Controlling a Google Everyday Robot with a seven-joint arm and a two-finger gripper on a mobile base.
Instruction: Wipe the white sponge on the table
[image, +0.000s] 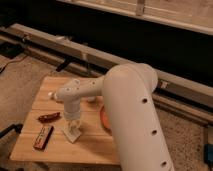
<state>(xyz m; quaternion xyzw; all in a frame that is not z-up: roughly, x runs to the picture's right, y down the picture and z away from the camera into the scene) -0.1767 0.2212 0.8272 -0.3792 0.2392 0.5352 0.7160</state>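
White sponge (73, 135) is held in the jaws on the table (94, 145).

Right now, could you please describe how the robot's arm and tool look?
The arm is smooth and cream-white, built of thick rounded tubes, with small dark holes along the biggest one. The tool, down at the white sponge on the table, is equally pale.

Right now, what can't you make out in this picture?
Camera view:
Orange bowl: mostly hidden behind the robot arm.
White sponge: partly covered by the gripper, which holds it midway along the table.
Table, right side: hidden by the arm.
Dark bar: label too blurred to read.
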